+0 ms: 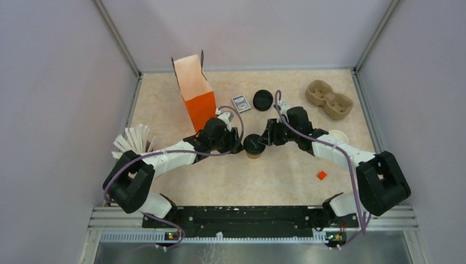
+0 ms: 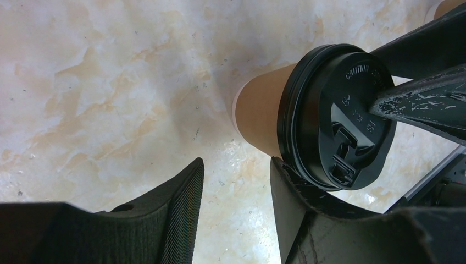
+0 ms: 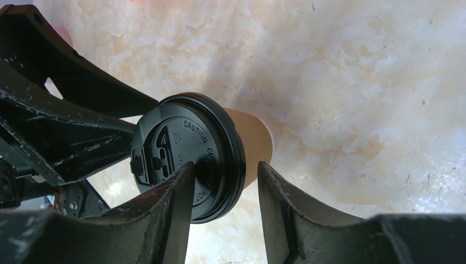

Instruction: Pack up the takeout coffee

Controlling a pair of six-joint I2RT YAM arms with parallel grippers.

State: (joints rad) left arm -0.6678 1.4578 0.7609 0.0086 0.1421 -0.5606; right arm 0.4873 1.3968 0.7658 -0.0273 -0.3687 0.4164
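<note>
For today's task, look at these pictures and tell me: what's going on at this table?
Both arms meet at the takeout coffee, which stands upright mid-table with its black lid on. The right end effector straddles the lid's rim, one finger over the top; whether it pinches is unclear. The left end effector is open, one finger against the lid's edge, the cup outside its gap. The orange bag stands further back, the cup not yet in it.

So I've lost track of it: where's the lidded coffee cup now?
Top view: the lidded cup stands mid-table between the left gripper and right gripper, near the orange bag.
</note>
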